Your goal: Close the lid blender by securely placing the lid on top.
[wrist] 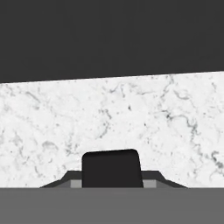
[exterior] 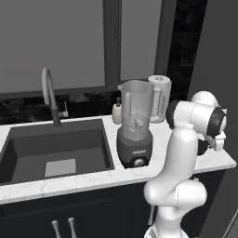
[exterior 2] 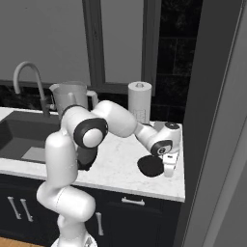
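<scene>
Right base view: gripper (exterior 2: 167,170) clamped on lid (exterior 2: 150,166) edge.
Lid held tilted above counter (exterior 2: 125,159), well right of blender (exterior 2: 72,99), by counter's right end; jar mouth uncovered.

Glossy white rounded arm (exterior 2: 62,159) segments, dark joint bands, small dark fingers (wrist: 111,168).

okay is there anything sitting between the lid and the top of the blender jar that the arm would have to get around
Nothing visible blocks the way. The lid is held above the counter in the gripper, right of the blender. The jar mouth is open. The white cylinder stands behind the blender, off that path.
</scene>
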